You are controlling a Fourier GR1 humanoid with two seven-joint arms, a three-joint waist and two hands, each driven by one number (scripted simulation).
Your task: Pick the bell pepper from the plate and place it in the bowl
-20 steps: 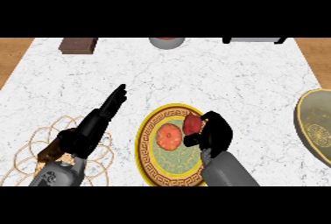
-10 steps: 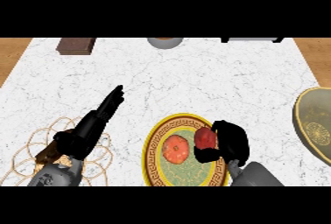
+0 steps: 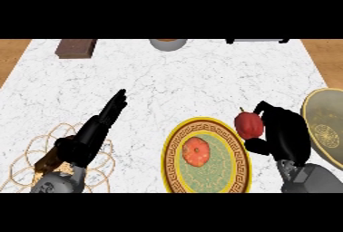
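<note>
I see my right hand has lifted the red bell pepper off the plate since a moment ago; my fingers curl round it above the plate's right rim. The pepper stands tall, stem up. An orange fruit stays on the plate. The bowl sits at the counter's right edge. My left hand rests open, fingers straight, at the near left of the white marble counter.

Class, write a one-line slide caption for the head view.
Right hand holds the red bell pepper beside the plate, near the bowl.
</note>
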